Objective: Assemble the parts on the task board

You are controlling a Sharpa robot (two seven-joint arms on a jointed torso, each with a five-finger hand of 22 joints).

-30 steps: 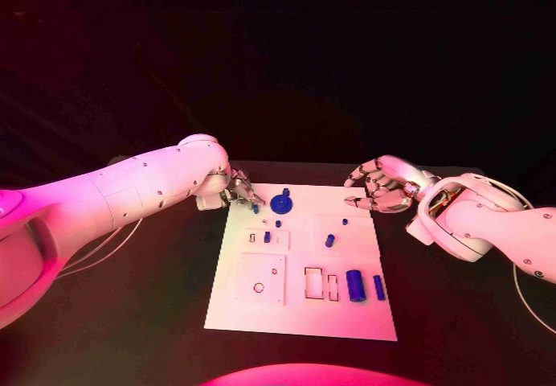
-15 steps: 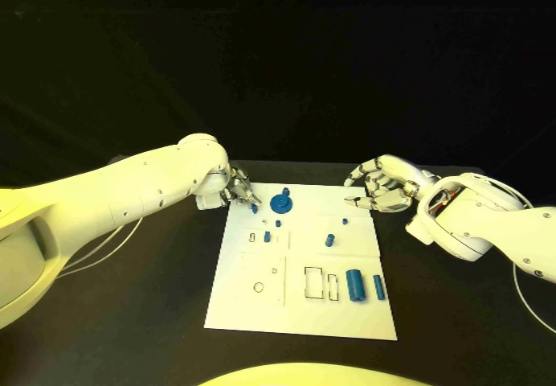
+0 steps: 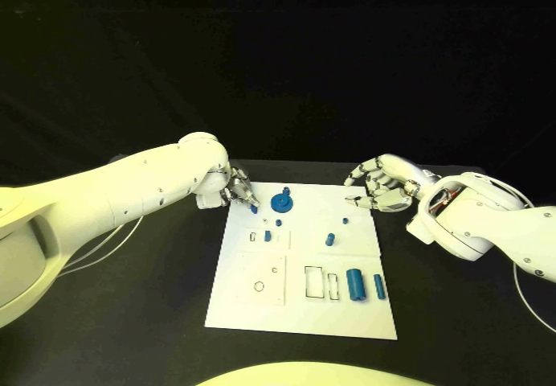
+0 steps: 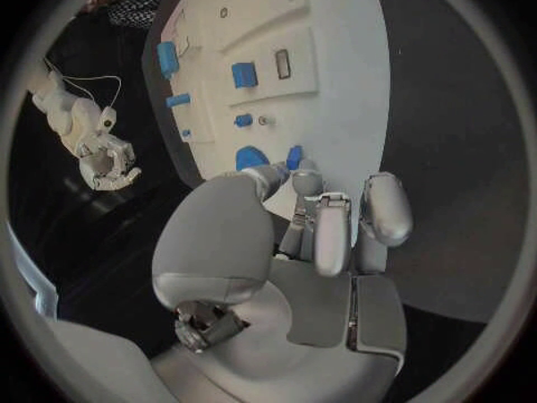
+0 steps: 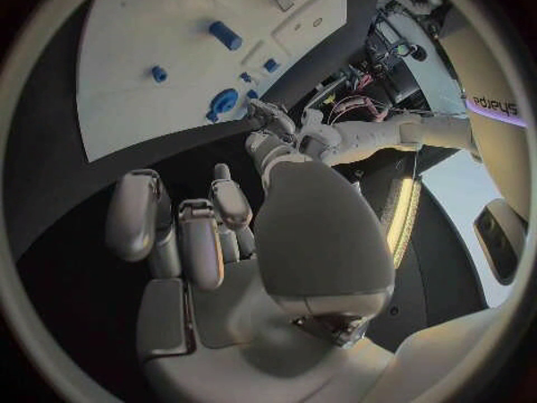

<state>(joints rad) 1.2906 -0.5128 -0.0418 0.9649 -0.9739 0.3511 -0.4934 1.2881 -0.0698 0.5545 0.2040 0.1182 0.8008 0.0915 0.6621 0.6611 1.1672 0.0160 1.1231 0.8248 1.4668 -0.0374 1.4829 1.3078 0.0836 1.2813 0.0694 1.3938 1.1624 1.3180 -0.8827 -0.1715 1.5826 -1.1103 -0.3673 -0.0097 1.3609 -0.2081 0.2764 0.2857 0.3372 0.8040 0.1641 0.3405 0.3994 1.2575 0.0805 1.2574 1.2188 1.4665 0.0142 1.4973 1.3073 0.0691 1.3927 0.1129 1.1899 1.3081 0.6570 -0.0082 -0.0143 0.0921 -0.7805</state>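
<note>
Task board (image 3: pixel 304 310), a white rectangular plate, lies flat in the middle of the black worktop (image 3: pixel 139 322), its long side running from near to far. Small blue parts sit on it. A round blue disc with a peg (image 3: pixel 282 202) stands near the far edge, left of centre. Just beyond it toward the near side are a small blue stub (image 3: pixel 278 223) and a short blue block (image 3: pixel 267 236). To the right lie a tiny blue peg (image 3: pixel 344 219) and a small blue cylinder (image 3: pixel 330 239). Near the front right corner, a thick blue cylinder (image 3: pixel 356 285) and a thinner blue bar (image 3: pixel 379 287) lie side by side, next to two rectangular slots (image 3: pixel 315 282). A square raised panel with a small round hole (image 3: pixel 259 286) sits at the near left.

The left hand (image 3: pixel 239 191) hovers at the far left corner of the board, fingers curled together and pointing down, pinching a small blue pin (image 3: pixel 254 208) at its fingertips. In the left wrist view the pin (image 4: pixel 294 157) shows just past the fingertips (image 4: pixel 304 183), close beside the blue disc (image 4: pixel 251 158).

The right hand (image 3: pixel 382 190) rests above the worktop just off the far right corner of the board, fingers loosely curled and apart, holding nothing. The right wrist view shows its palm (image 5: pixel 241 242) empty, over dark worktop beside the board's edge (image 5: pixel 134 139).
</note>
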